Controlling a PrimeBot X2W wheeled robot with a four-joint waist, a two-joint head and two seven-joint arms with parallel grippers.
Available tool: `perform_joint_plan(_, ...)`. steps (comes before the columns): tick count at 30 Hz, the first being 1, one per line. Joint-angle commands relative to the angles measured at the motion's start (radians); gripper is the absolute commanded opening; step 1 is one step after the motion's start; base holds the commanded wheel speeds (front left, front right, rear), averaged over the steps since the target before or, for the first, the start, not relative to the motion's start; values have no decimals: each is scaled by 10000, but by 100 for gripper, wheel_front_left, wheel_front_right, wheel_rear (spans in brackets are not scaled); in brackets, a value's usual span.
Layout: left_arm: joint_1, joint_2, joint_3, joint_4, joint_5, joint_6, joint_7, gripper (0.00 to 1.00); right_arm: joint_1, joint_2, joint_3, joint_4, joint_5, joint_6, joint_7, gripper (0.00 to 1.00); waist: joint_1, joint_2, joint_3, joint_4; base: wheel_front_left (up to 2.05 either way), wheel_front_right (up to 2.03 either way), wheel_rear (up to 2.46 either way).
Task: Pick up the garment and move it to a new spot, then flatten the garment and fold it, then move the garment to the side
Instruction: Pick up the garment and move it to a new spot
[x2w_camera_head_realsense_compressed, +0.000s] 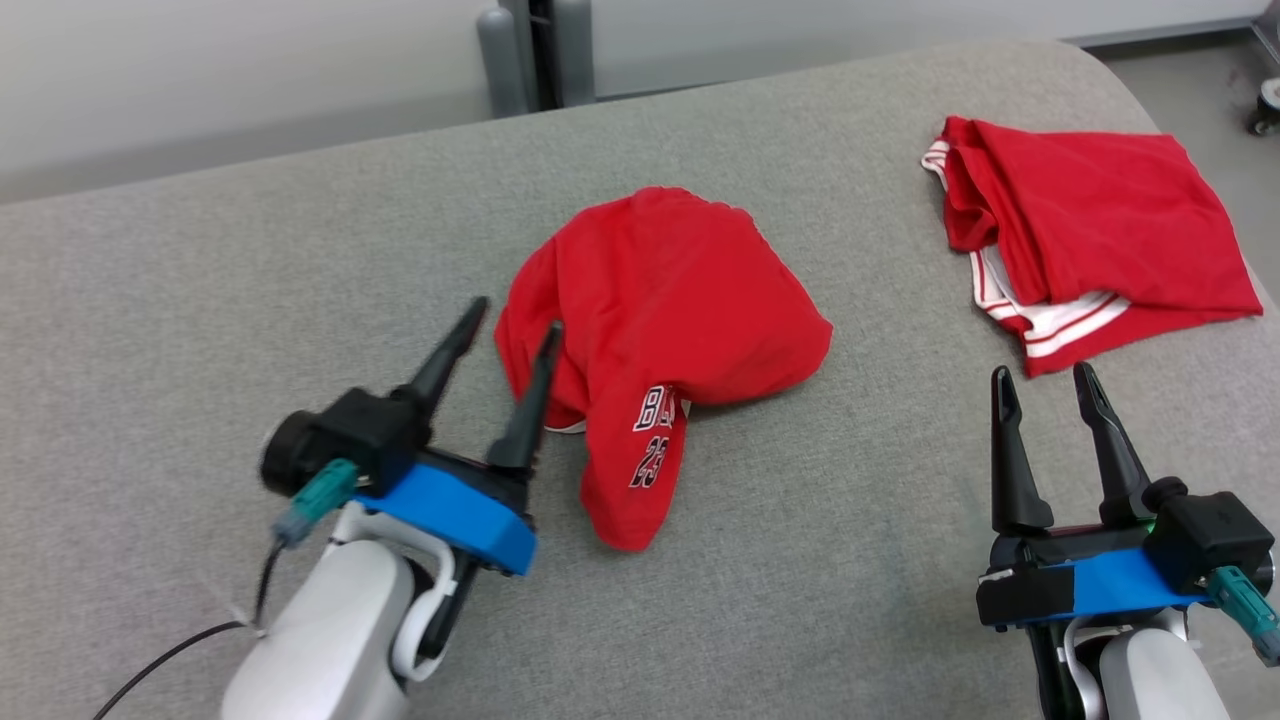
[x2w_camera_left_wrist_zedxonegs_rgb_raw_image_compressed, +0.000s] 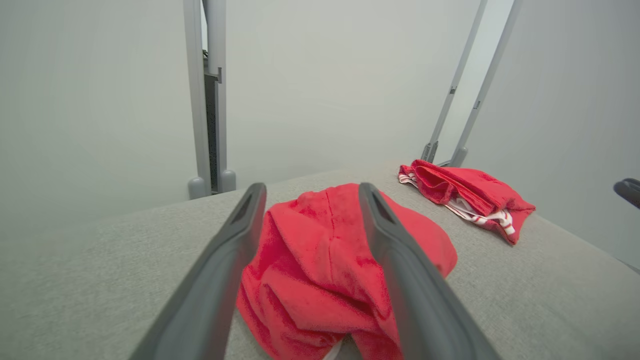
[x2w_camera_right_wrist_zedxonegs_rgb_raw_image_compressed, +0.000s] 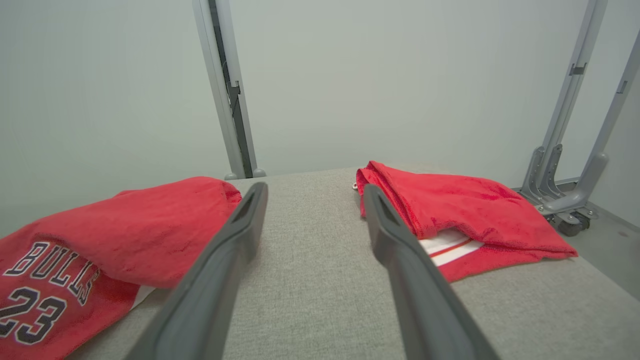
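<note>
Grey fabric-covered tabletop (x2w_camera_head_realsense_compressed: 250, 300), rounded at the far right corner.

Garment (x2w_camera_head_realsense_compressed: 670, 300): red jersey, crumpled in a domed heap about midway across the tabletop and well in from every edge. One flap trails toward the near edge. It carries white-edged lettering, read in the right wrist view as "BULLS" over "23". A sliver of white trim shows under the heap on its near side.

Second red garment (x2w_camera_head_realsense_compressed: 1090, 230): folded flat by the far right corner, close to the right edge. White-and-red striped trim shows along its near and left sides. It lies well apart from the jersey, with bare fabric between them.

Left hand (x2w_camera_head_realsense_compressed: 517, 315): fingers spread, nothing between them. It sits over the near left part of the tabletop, angled toward the jersey. Its right fingertip is at the jersey's left edge; whether they touch, I cannot tell. The left wrist view has the jersey heap lying just beyond the two fingers.

Right hand (x2w_camera_head_realsense_compressed: 1042, 372): fingers spread, empty, over the near right part of the tabletop. Its tips point at the far edge and stop just short of the folded garment.

Grey metal posts (x2w_camera_head_realsense_compressed: 535, 50) stand beyond the far edge. A thin black cable (x2w_camera_head_realsense_compressed: 170, 650) runs off the left forearm.
</note>
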Motion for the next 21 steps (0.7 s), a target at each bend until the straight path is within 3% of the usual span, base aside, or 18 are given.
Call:
perform_joint_plan(1, 259, 163, 274, -102, 34, 177, -168, 100, 130, 15, 17, 7, -49, -8, -46, 100, 1, 0, -196, 177, 0, 0, 0)
perform_joint_plan(5, 608, 359, 844, -331, 86, 411, -298, 100, 230, 15, 27, 25, -72, -8, -46, 100, 1, 0, -410, 336, 0, 0, 0)
perform_joint_plan(11, 1948, 538, 2455, -1069, 353, 682, -322, 100, 436, 13, 14, 114, -124, -8, -46, 100, 1, 0, -798, 603, 0, 0, 0)
perform_joint_plan(21, 3991, -68, 4537, -1777, 1266, 309, -325, 100, 961, 10, -31, 368, -68, -8, -34, 100, 1, 0, -1296, 989, 0, 0, 0)
